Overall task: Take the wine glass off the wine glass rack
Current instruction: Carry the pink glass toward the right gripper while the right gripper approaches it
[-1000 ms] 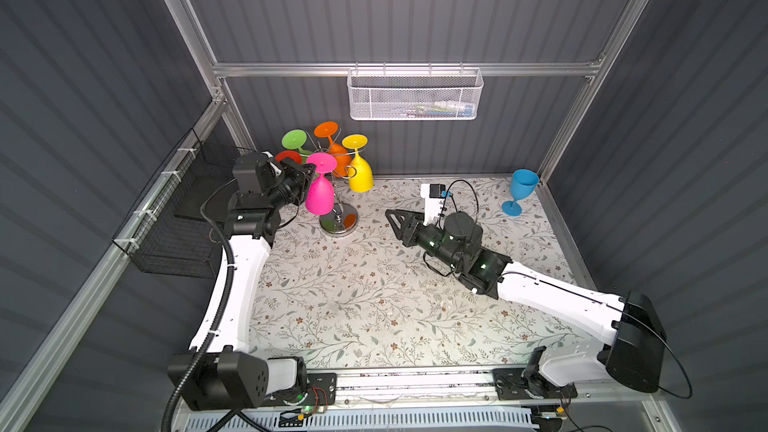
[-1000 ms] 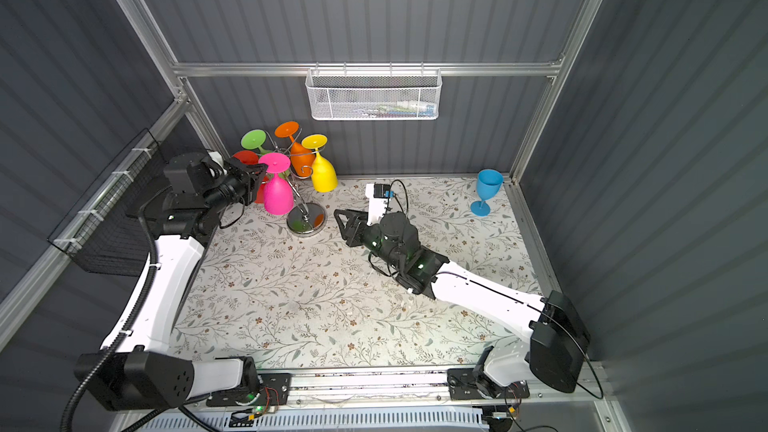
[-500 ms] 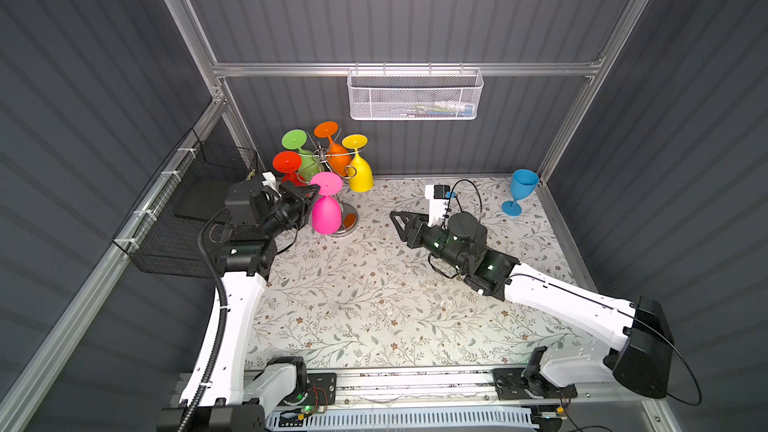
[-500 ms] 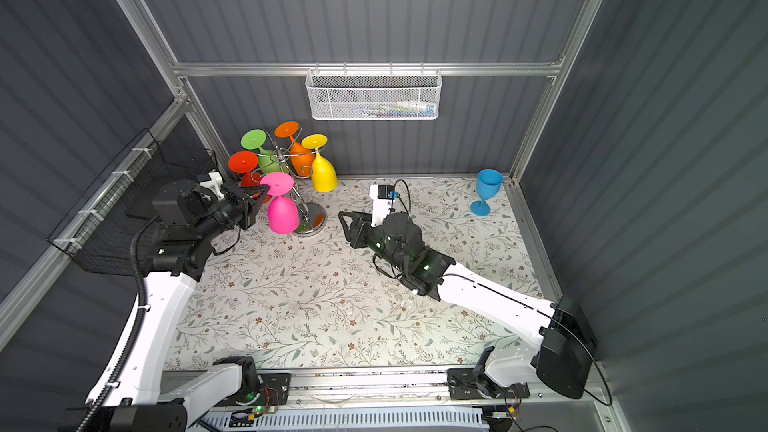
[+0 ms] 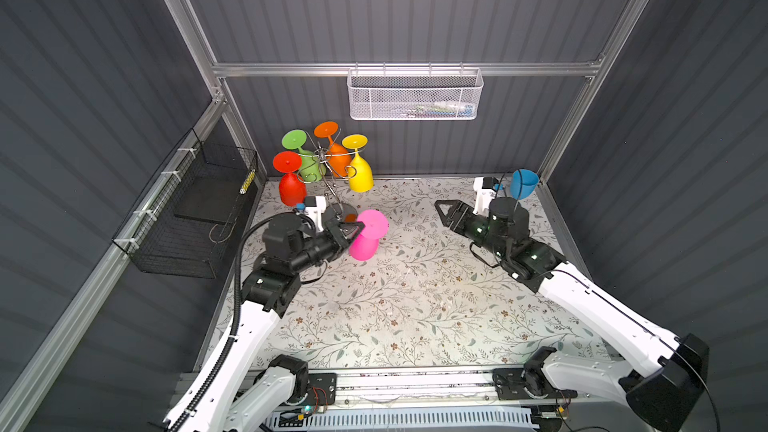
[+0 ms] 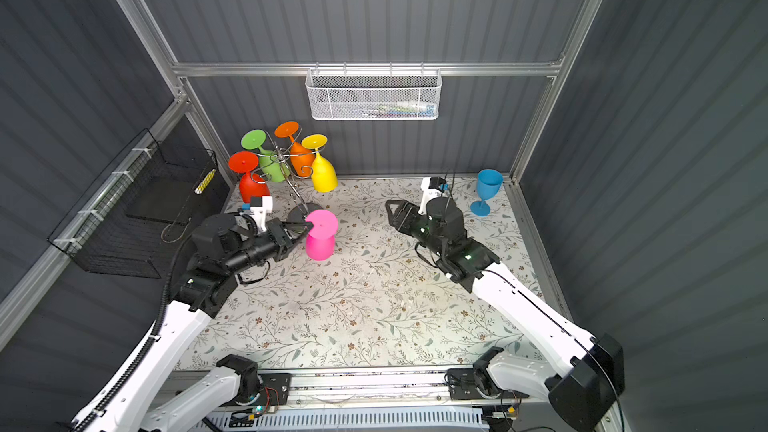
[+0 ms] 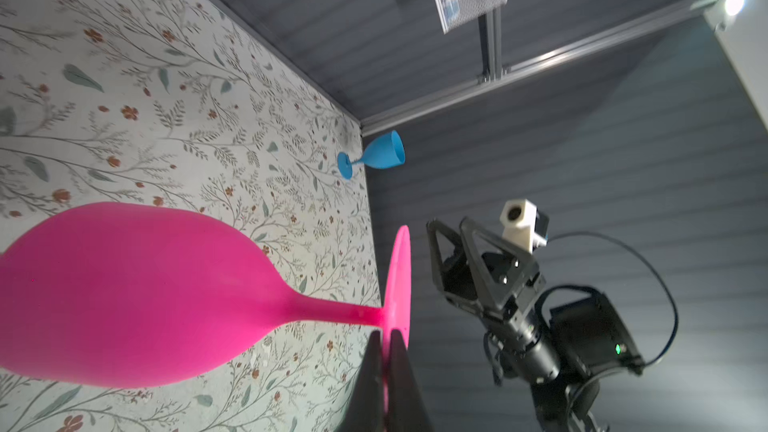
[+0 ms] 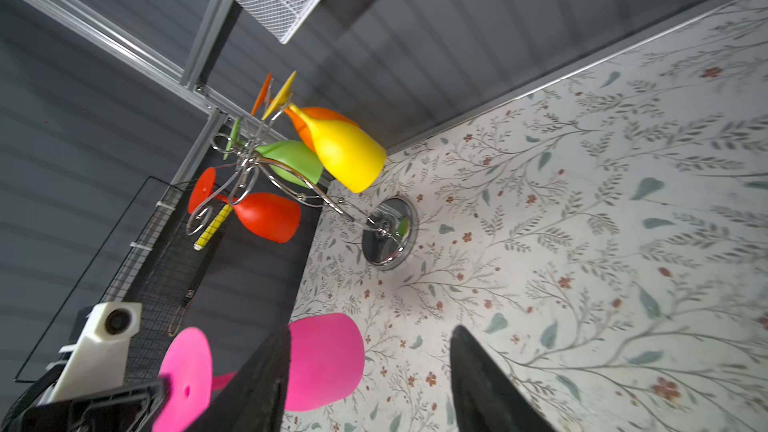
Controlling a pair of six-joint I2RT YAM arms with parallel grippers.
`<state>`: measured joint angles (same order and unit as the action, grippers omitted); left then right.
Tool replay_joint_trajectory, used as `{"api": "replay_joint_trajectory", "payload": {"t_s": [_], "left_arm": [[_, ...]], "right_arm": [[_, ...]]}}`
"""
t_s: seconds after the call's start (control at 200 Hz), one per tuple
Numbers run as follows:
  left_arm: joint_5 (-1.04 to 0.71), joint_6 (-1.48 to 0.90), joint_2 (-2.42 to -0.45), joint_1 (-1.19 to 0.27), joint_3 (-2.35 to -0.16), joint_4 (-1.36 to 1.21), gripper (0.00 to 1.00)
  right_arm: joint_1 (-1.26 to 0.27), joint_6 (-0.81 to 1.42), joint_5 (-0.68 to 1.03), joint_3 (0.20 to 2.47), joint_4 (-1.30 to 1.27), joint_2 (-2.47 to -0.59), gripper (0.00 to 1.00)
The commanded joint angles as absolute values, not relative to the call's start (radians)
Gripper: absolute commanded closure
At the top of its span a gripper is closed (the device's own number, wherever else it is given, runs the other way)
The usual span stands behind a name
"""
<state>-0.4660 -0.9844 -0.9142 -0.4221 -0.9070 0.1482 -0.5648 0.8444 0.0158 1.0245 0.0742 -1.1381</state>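
Four glasses hang bowl-down on the rack [image 5: 322,156] at the far left corner of the bench [image 5: 415,305]: the red glass [image 5: 292,192], green glass [image 5: 309,166], orange glass [image 5: 326,129] and yellow glass [image 5: 360,178]. A fifth, the pink glass [image 5: 365,238], is off the rack. It is out in front of the rack's mirror base, a little toward the middle of the bench and apart from the wire arms. It is upside down, foot up and bowl down, and slightly tilted.

The left pincer [image 5: 360,225] is clenched on the rim of its foot. The left wrist view shows the two fingers [image 7: 374,367] pressed close with the edge of the pink disc pinched between them, just beside where the stem meets the foot. The bowl hangs below and ahead of the pincer; whether its mouth touches the bench I cannot tell.

The right pincer [image 5: 442,214] is released, jaws apart and gripping nothing. It points toward the pink glass from the right and is well apart from it in both top views. A blue glass [image 5: 523,184] stands upright in the far right corner.
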Motion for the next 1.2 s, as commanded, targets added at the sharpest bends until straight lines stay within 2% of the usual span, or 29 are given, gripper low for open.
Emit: {"api": "replay_joint_trajectory", "payload": {"t_s": [0.0,0.115,0.265,0.455,0.71,1.196], "left_arm": [[-0.339,-0.824,-0.932,-0.541,-0.893,0.054,1.0],[-0.201,-0.669,-0.992,-0.695,-0.894,0.015,1.0],[-0.041,-0.463,-1.118,-0.863,-0.938,-0.021,1.0],[0.183,-0.159,-1.237,-1.065,-0.967,-0.143,1.0],[0.297,0.116,-1.429,-1.18,-1.06,-0.211,1.0],[0.344,0.356,-1.587,-1.206,-1.097,-0.399,1.0]], "right_arm": [[-0.506,0.913,0.069,1.003,0.2,-1.074,0.32],[-0.454,0.945,0.081,1.081,0.378,-1.064,0.28],[-0.417,0.954,0.086,1.201,0.643,-1.09,0.28],[-0.378,1.023,0.1,1.16,0.706,-1.032,0.3],[-0.347,1.078,0.17,1.15,0.775,-1.002,0.35],[-0.33,1.153,0.232,1.022,0.77,-0.96,0.41]]}}
